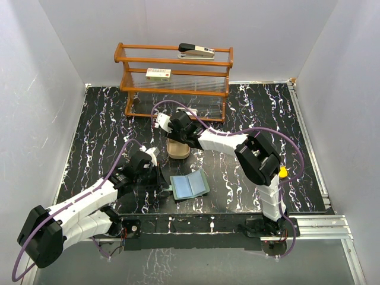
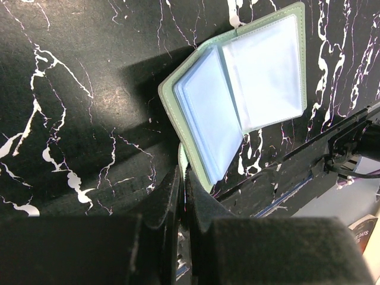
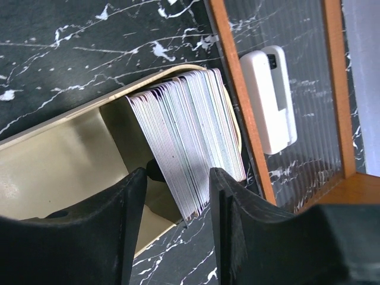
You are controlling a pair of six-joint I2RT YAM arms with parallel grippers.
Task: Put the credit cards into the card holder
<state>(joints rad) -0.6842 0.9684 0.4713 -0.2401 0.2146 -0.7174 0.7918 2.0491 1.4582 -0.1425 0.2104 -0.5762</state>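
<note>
R gripper (image 3: 178, 176) sits half-wide astride one end of the credit cards (image 3: 184, 136), not yet clamped. The cards stand on edge as a thick stack in the tan tray (image 3: 53, 172) mid-table, just before the wooden rack (image 3: 237, 89). Best, I'd say, to shift so only the outermost card or two lie btwn the pads, squeeze lightly, then lift straight up. L gripper (image 2: 181, 181) is shut, apparently pinching the card holder (image 2: 249, 77), which lies open by the table's near edge; it should pin that flat.

A stapler (image 1: 196, 50) and a white box (image 1: 158, 73) rest on separate wooden rack (image 1: 190, 62) shelves.
</note>
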